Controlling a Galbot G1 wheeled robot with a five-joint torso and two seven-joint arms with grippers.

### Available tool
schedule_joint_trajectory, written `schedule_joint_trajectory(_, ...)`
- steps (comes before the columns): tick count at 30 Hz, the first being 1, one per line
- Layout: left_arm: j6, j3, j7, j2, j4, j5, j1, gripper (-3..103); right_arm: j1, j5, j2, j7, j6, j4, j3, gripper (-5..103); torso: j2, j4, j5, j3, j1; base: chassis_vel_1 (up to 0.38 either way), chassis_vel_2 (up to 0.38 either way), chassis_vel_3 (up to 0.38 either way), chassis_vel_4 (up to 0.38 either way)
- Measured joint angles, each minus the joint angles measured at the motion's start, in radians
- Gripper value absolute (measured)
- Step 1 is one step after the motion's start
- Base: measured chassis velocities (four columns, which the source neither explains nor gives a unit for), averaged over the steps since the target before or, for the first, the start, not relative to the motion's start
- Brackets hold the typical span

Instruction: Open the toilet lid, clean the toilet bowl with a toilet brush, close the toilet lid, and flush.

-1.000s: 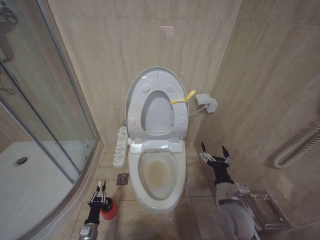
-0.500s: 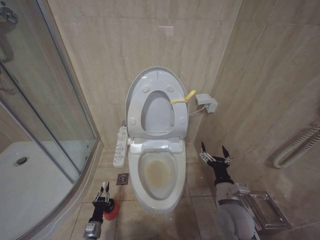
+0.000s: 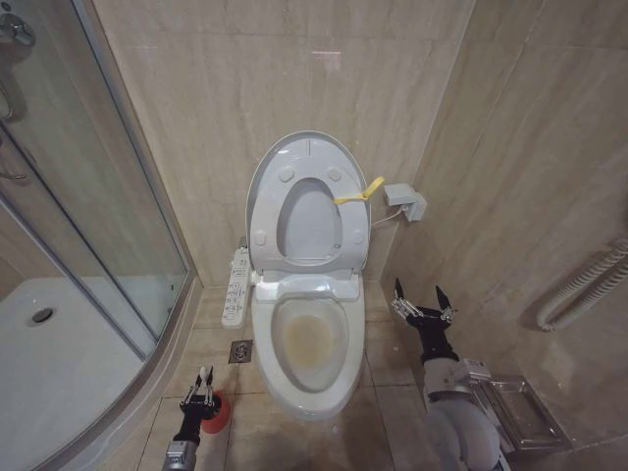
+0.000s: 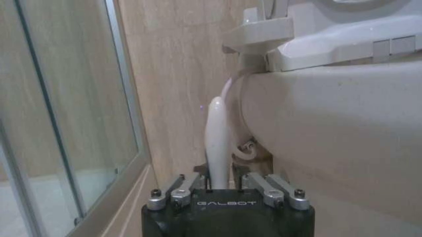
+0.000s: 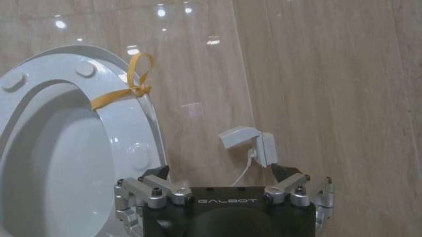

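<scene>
Lower left of the head view, left gripper [image 3: 202, 392] clamps the toilet brush [image 4: 217, 140] handle — being lowered into its red holder [image 3: 218, 412]; right gripper [image 3: 423, 299] hangs splayed, idle.

My head camera sits high and looks forward and down into the tiled corner, taking in the whole toilet from the raised toilet lid [image 3: 308, 201] to the front rim of the toilet bowl [image 3: 312, 343], with the shower glass [image 3: 88, 196] on my left. The left wrist camera rides low near the floor, looking past the left gripper [image 4: 224, 190] along the bowl's outer wall [image 4: 329, 148], very close. The right wrist camera looks over the right gripper [image 5: 224, 185] up at the lid [image 5: 79, 148] and wall socket [image 5: 247, 143]. Head and right wrist views share lid and socket [image 3: 405, 201].
</scene>
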Motion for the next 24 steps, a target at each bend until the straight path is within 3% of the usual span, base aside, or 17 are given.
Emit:
schedule_joint_trajectory(1,0.003,0.000,-0.001,0.000,-0.008,-0.001,0.004,19,0.000,0.000,0.000,0.000,0.000,0.000,0.000,100,0.000,-0.0001,-0.0001,0.000,0.000,0.000,0.000,0.000,0.000)
schedule_joint_trajectory(2,0.011,0.000,-0.006,0.000,-0.029,-0.005,0.013,36,0.000,0.000,0.000,0.000,0.000,0.000,0.000,100,0.000,-0.0001,0.0000,0.000,0.000,0.000,0.000,0.000,0.000)
schedule_joint_trajectory(9,0.048,-0.013,-0.011,0.005,-0.123,-0.006,0.069,36,0.000,0.000,0.000,0.000,0.000,0.000,0.000,100,0.000,0.0000,0.0000,0.000,0.000,0.000,0.000,0.000,0.000)
schedule_joint_trajectory(10,0.066,-0.021,-0.012,0.005,-0.162,-0.003,0.091,64,0.000,0.000,0.000,0.000,0.000,0.000,0.000,100,0.000,0.0001,0.0000,0.000,0.000,0.000,0.000,0.000,0.000)
schedule_joint_trajectory(16,0.083,-0.044,-0.015,0.006,-0.239,0.014,0.141,64,0.000,0.000,0.000,0.000,0.000,0.000,0.000,100,0.000,0.0000,0.0000,0.000,0.000,0.000,0.000,0.000,0.000)
schedule_joint_trajectory(17,0.083,-0.054,-0.018,0.009,-0.252,0.021,0.154,90,0.000,0.000,0.000,0.000,0.000,0.000,0.000,100,0.000,0.0000,0.0000,0.000,0.000,0.000,0.000,0.000,0.000)
schedule_joint_trajectory(23,0.061,-0.079,-0.029,0.018,-0.247,0.027,0.175,90,0.000,0.000,0.000,0.000,0.000,0.000,0.000,100,0.000,-0.0001,0.0000,0.000,0.000,0.000,0.000,0.000,0.000)
schedule_joint_trajectory(24,0.055,-0.080,-0.030,0.018,-0.239,0.027,0.175,100,0.000,0.000,0.000,0.000,0.000,0.000,0.000,100,0.000,0.0000,-0.0001,0.000,0.000,0.000,0.000,0.000,0.000)
